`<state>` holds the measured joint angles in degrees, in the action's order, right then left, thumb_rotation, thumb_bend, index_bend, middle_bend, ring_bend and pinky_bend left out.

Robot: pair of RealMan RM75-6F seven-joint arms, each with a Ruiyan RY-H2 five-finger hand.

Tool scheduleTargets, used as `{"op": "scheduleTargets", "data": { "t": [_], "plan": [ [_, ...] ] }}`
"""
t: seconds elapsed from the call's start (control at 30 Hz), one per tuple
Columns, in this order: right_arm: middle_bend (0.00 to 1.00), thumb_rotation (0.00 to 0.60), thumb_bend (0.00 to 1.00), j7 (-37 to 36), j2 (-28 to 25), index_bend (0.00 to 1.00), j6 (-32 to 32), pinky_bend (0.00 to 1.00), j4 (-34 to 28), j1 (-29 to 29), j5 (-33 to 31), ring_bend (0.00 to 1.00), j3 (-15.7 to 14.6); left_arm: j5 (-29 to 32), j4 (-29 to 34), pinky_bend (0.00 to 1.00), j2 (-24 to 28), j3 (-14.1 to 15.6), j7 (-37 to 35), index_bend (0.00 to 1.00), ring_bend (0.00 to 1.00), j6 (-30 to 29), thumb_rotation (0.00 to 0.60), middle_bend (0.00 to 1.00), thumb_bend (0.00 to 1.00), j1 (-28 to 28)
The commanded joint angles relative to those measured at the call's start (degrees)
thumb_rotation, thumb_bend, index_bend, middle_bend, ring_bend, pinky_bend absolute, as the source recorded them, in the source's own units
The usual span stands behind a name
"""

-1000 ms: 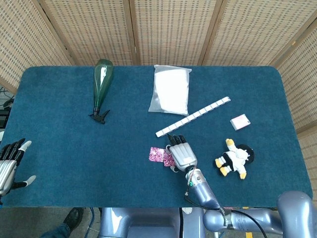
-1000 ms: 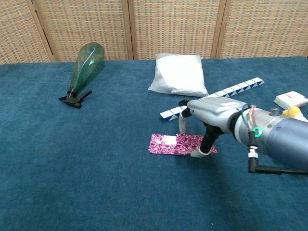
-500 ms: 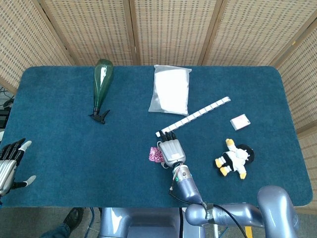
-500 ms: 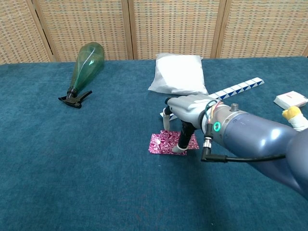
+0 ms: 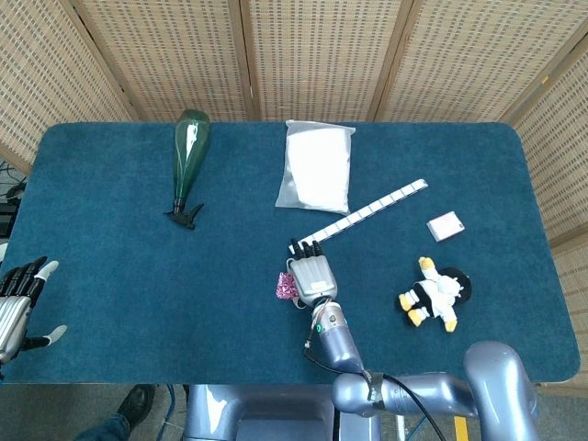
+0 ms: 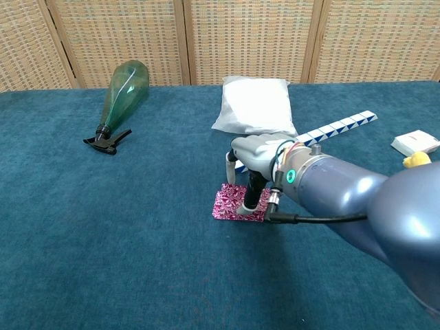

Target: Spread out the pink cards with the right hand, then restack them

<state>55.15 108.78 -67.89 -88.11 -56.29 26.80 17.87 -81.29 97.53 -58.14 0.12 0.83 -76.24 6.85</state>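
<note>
Since the earlier frame the right hand [image 5: 310, 273] has slid left, gathering the pink cards [image 5: 286, 288] beneath it. In the chest view, its fingers [image 6: 250, 201] press them, grasping nothing; a hard push could scatter the stack.
</note>
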Motion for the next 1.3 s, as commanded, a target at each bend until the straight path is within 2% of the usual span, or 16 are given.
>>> {"op": "scheduleTargets", "data": {
  "t": [0.03,0.3,0.77,0.87,1.0,1.3],
  "plan": [
    [0.00,0.600,0.26,0.5,0.7,0.47,0.0,0.04,0.6,-0.6,-0.6,0.00,0.2,0.0,0.0,0.00,0.0,0.0,0.0,0.00,0.00,0.0,0.600,0.00,0.22,0.0],
    [0.00,0.600,0.26,1.3,3.4,0.47,0.2,0.04,3.9,-2.3,-2.0,0.00,0.9,0.1,-0.1,0.00,0.1,0.0,-0.4,0.00,0.00,0.1,0.600,0.00,0.22,0.0],
    [0.00,0.600,0.26,0.3,4.0,0.47,0.1,0.04,4.7,-2.9,-1.0,0.00,1.6,0.0,-0.1,0.00,0.2,0.1,-0.7,0.00,0.00,0.2,0.600,0.00,0.22,0.0],
    [0.00,0.600,0.25,0.2,4.0,0.41,0.0,0.04,4.8,-2.9,-0.9,0.00,1.6,0.0,-0.1,0.00,0.2,0.1,-0.7,0.00,0.00,0.2,0.600,0.00,0.22,0.0],
    [0.00,0.600,0.24,0.2,4.0,0.29,-0.2,0.04,4.8,-2.9,-0.7,0.00,1.4,-0.1,-0.1,0.00,0.2,0.1,-0.9,0.00,0.00,0.2,0.600,0.00,0.22,0.0],
    [0.00,0.600,0.21,-0.6,3.2,0.23,-0.9,0.04,3.0,-2.4,0.7,0.00,1.4,-0.1,-0.2,0.00,0.2,0.1,-1.0,0.00,0.00,0.2,0.600,0.00,0.22,0.0]
  ]
}}
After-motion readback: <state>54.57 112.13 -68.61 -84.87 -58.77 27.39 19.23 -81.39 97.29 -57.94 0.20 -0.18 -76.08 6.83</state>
